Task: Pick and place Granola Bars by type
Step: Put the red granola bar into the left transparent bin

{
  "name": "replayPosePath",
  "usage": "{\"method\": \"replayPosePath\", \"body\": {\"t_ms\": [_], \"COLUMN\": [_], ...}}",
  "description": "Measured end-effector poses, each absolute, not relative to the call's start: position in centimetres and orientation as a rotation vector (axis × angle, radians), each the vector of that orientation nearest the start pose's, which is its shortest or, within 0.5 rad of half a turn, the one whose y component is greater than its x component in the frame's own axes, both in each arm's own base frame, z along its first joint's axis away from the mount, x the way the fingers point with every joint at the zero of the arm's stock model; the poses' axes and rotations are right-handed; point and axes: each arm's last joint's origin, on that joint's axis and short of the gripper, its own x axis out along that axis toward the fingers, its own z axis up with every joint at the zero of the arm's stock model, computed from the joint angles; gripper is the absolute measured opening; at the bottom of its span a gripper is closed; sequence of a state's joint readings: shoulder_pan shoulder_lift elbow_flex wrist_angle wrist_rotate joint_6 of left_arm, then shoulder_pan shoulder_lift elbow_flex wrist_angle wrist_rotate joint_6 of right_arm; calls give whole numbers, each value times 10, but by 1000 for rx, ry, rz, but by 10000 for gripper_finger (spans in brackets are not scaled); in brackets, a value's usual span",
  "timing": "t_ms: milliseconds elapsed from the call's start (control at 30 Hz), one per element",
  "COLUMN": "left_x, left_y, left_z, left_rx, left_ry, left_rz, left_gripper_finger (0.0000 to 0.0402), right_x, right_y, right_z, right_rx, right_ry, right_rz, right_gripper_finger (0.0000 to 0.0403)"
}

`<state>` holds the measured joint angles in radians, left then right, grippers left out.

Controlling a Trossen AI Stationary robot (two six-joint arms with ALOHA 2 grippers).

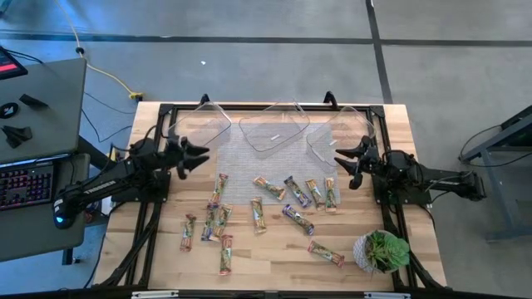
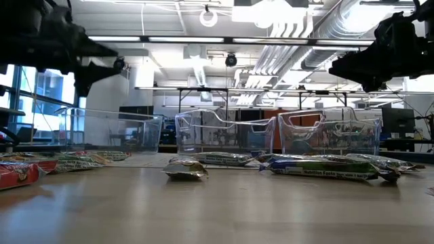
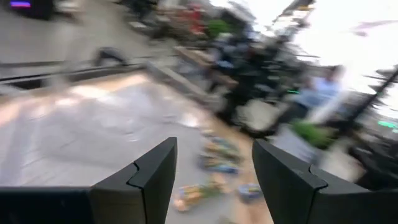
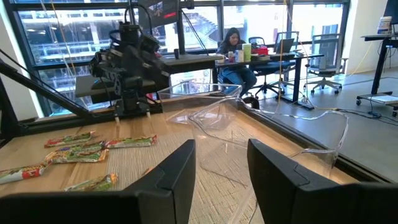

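Nothing appears sorted yet: the three clear plastic tubs along the far edge of the wooden desk look empty in the high view, and all the granola bars, small flat oblong packets in shiny green-tan, purple and red-orange wrappers, lie loose on the desk in front of them, some on the grey woven mat and the rest on bare wood nearer the front edge. They fall roughly into a left cluster, a middle pair and a right cluster, with colours mixed in each, so by my judgement the whole pick-and-place job is still ahead. The left pincer hangs above the desk just in front of the left tub, fingers about half open and pinching nothing; its wrist view shows the gap between the two dark fingers clear. The right pincer hovers near the right tub, well above the bars, its fingers parted with nothing between them, as its own wrist view shows. A small potted green plant stands at the front right corner of the desk. As for writing, the low view shows a long green wrapper carrying white print that seems to read "Nutrition Facts"; no brand name can be made out on any bar.
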<state>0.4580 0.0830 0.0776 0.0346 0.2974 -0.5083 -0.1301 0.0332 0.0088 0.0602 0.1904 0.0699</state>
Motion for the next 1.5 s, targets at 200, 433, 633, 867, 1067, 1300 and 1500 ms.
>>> {"method": "replayPosePath", "body": {"t_ms": [200, 433, 633, 867, 1067, 1300, 1500], "left_x": [91, 91, 91, 91, 90, 89, 84], "left_y": [31, 33, 34, 35, 39, 39, 37], "left_z": [196, 194, 194, 195, 196, 199, 226], "left_rx": [-449, -388, -520, -567, -616, -608, -573], "left_ry": [-115, -114, -131, -140, -210, -246, -340], "left_rz": [-6, 71, 96, 99, 243, 255, 222], "left_gripper_finger": [205, 205, 205, 205, 205, 205, 205], "right_x": [95, 94, 93, 93, 92, 90, 90], "right_y": [-20, -20, -21, -21, -22, -22, -20], "right_z": [180, 188, 188, 188, 189, 197, 208], "right_rx": [-18, 2, -5, -4, 97, 103, 34], "right_ry": [-142, -226, -230, -227, -261, -351, -446], "right_rz": [-407, -395, -446, -452, -477, -472, -403], "right_gripper_finger": [129, 129, 129, 129, 129, 129, 129]}}
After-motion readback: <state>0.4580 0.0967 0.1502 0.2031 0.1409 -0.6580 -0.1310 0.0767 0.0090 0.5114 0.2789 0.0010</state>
